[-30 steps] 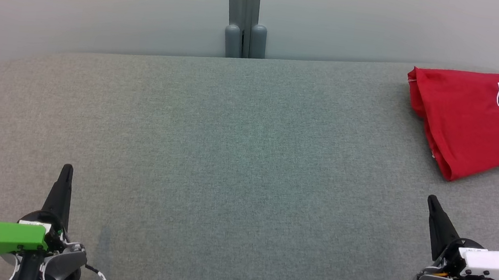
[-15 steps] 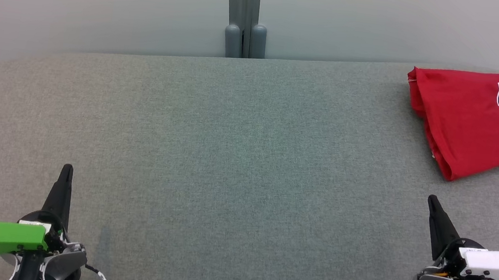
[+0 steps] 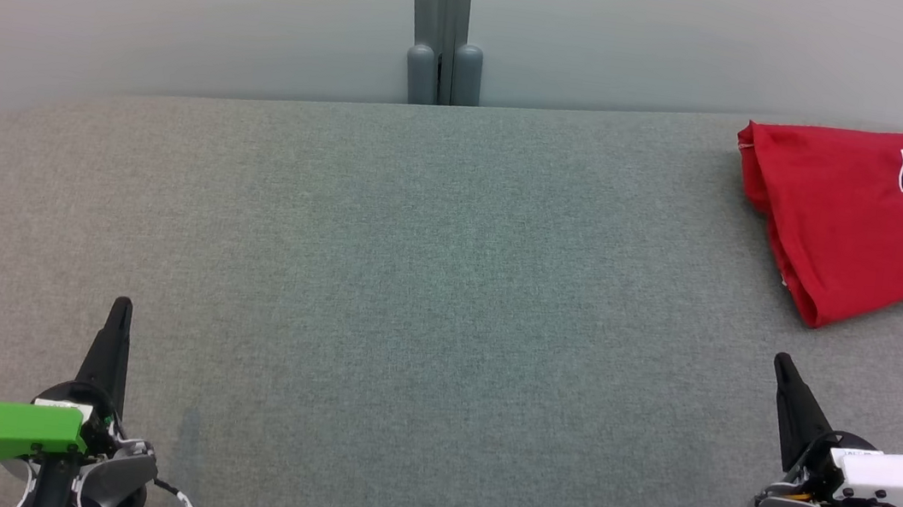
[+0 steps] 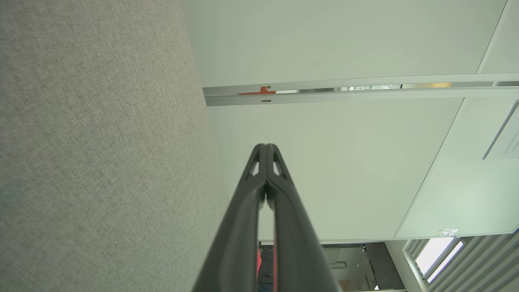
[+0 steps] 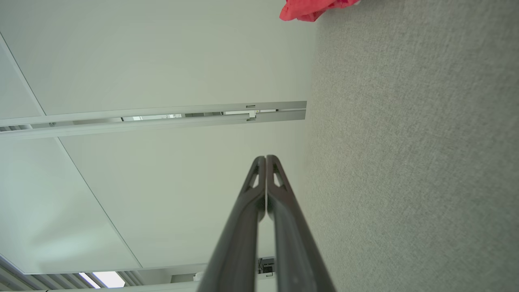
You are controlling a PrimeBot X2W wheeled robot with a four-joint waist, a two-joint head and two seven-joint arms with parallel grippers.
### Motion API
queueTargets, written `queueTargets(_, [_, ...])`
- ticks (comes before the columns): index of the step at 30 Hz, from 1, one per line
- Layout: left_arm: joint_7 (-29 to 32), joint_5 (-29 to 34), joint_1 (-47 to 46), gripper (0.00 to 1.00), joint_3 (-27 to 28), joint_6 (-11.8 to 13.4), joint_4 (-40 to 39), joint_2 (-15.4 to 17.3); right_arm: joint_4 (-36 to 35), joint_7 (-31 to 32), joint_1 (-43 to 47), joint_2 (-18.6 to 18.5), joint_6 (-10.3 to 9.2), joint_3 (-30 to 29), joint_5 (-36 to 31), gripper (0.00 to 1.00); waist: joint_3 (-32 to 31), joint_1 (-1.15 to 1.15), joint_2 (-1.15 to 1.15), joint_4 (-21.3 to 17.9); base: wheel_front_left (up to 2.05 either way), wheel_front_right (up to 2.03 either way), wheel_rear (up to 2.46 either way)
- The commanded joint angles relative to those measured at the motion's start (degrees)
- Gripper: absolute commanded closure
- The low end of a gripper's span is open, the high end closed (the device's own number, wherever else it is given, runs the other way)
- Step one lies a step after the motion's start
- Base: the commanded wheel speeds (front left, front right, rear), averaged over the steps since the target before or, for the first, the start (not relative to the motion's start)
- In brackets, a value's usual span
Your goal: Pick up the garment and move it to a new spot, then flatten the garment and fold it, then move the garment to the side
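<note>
Grey padded surface (image 3: 447,287), folded red garment (image 3: 843,224) partly off-frame far right

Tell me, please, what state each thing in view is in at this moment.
garment: folded, lying at the far right of the grey surface, not held.
left pincer: shut, empty, above bare surface.
right pincer: shut, empty, near the garment but apart from it.
</note>
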Motion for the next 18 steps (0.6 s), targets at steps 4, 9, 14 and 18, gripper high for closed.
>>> queueTargets(4, [0.20, -0.13, -0.63, 1.00, 0.14, -0.20, 0.08, 0.04, 0.10, 0.16, -0.35, 0.06, 0.02, -0.16, -0.35, 1.00, 0.00, 0.00, 0.00, 0.00, 0.00, 0.00, 0.00])
queueTargets(9, [0.20, -0.13, -0.63, 1.00, 0.14, -0.20, 0.08, 0.04, 0.11, 0.21, -0.36, 0.07, 0.02, -0.21, -0.40, 1.00, 0.00, 0.00, 0.00, 0.00, 0.00, 0.00, 0.00])
queueTargets(14, [0.20, -0.12, -0.63, 1.00, 0.14, -0.20, 0.08, 0.04, 0.11, 0.26, -0.36, 0.07, 0.02, -0.24, -0.44, 1.00, 0.00, 0.00, 0.00, 0.00, 0.00, 0.00, 0.00])
queueTargets(18, [0.19, -0.12, -0.63, 1.00, 0.13, -0.20, 0.08, 0.04, 0.11, 0.28, -0.36, 0.09, 0.02, -0.26, -0.48, 1.00, 0.00, 0.00, 0.00, 0.00, 0.00, 0.00, 0.00])
